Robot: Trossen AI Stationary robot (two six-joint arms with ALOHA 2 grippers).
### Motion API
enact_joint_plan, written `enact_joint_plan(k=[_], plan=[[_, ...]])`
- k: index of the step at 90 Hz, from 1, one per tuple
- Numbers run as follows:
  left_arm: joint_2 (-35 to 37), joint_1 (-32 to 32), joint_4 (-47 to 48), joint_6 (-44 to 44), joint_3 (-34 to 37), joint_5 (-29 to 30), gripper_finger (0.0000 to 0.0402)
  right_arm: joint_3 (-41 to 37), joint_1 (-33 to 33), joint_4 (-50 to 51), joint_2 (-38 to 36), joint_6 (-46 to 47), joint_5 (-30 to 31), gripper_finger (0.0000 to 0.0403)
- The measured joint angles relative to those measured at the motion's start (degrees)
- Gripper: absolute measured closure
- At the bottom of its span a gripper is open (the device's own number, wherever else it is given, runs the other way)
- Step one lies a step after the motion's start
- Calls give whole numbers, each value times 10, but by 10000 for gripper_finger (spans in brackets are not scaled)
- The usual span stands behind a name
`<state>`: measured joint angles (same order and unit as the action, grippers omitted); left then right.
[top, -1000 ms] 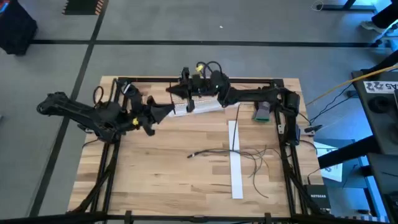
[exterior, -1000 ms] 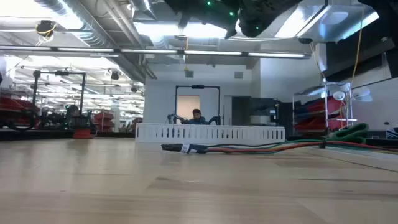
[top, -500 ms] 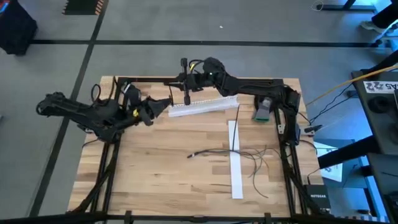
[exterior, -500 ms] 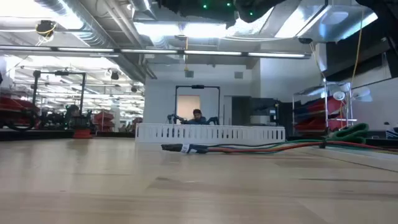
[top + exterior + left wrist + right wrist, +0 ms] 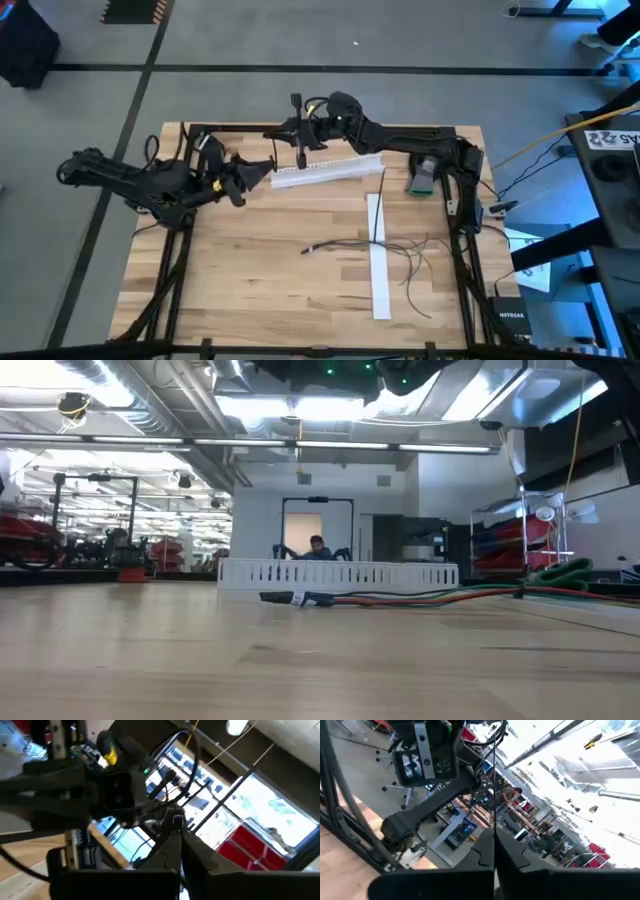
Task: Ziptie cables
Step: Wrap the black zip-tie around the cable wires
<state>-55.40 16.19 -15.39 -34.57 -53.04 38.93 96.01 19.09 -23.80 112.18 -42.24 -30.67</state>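
The cables [image 5: 390, 252] lie loose on the wooden surface [image 5: 250, 280], crossing a white strip [image 5: 378, 270] towards the right half. Well apart from them, at the far edge, the left gripper [image 5: 262, 170] and right gripper [image 5: 272, 133] hang raised, each with fingers pressed together, near a white slotted piece [image 5: 330, 170]

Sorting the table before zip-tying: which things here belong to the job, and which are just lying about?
For the job:
cables
left gripper
right gripper

Lying about:
white slotted strip
flat white strip
green-grey block
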Motion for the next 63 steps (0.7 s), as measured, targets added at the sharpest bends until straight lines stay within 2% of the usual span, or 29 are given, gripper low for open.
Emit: enact_joint_plan(k=[33,63], plan=[[18,-2,22,-1,0,54,402,0,-3,0,-2,-63,0,403],[29,-7,63,-7,0,47,402,0,-4,-1,-2,-71,-20,403]])
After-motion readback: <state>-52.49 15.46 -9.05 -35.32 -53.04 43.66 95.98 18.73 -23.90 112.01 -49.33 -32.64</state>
